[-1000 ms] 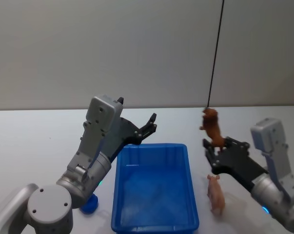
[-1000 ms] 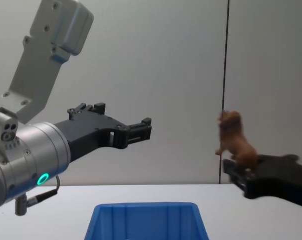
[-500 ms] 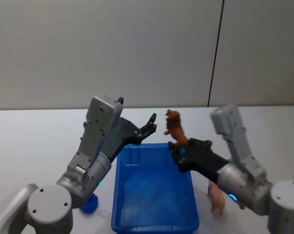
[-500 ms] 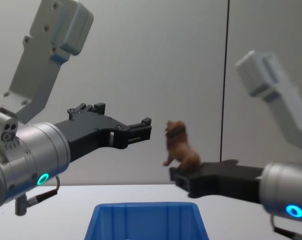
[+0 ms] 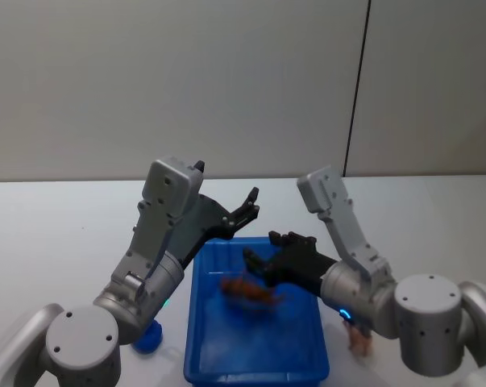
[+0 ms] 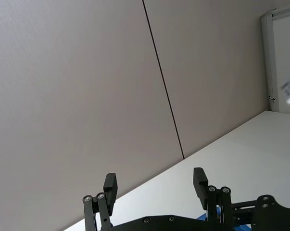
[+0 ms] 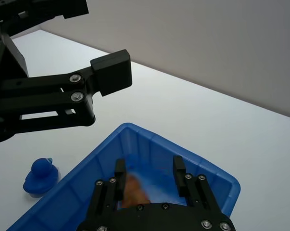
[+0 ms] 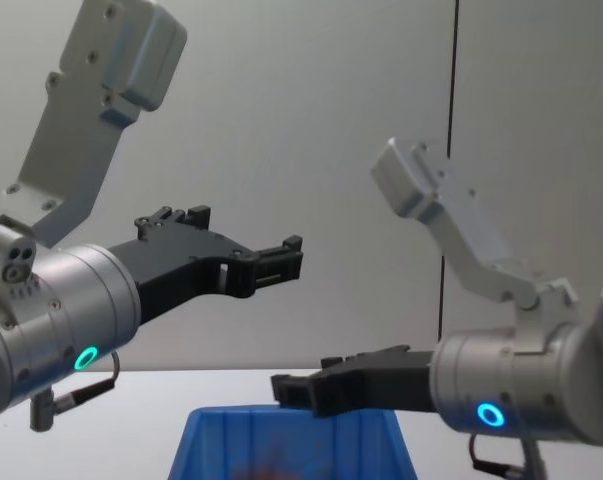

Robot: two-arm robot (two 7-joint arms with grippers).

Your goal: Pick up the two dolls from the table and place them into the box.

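Note:
A brown doll [image 5: 251, 293] lies blurred inside the blue box [image 5: 200, 322], just below my right gripper [image 5: 266, 260], which hangs open over the box's far half. From the right wrist, the brown doll [image 7: 135, 190] shows under the spread fingers [image 7: 178, 169], above the box [image 7: 149, 138] floor. A pink doll [image 5: 359, 343] lies on the table [image 5: 49, 226] right of the box, mostly hidden behind my right arm. My left gripper [image 5: 247, 206] is open and empty, held high over the box's far left corner; the left wrist view shows it [image 6: 154, 185] against the wall.
A small blue duck [image 5: 148, 339] sits on the table by the box's near left corner, also seen as the duck [image 7: 41, 174] from the right wrist. The left gripper [image 7: 110, 72] hangs close to the right one above the box [image 8: 291, 440].
My right gripper swung left from beside the box to over it, lowered, and opened. The brown doll left its fingers and dropped into the box. The left arm stayed still.

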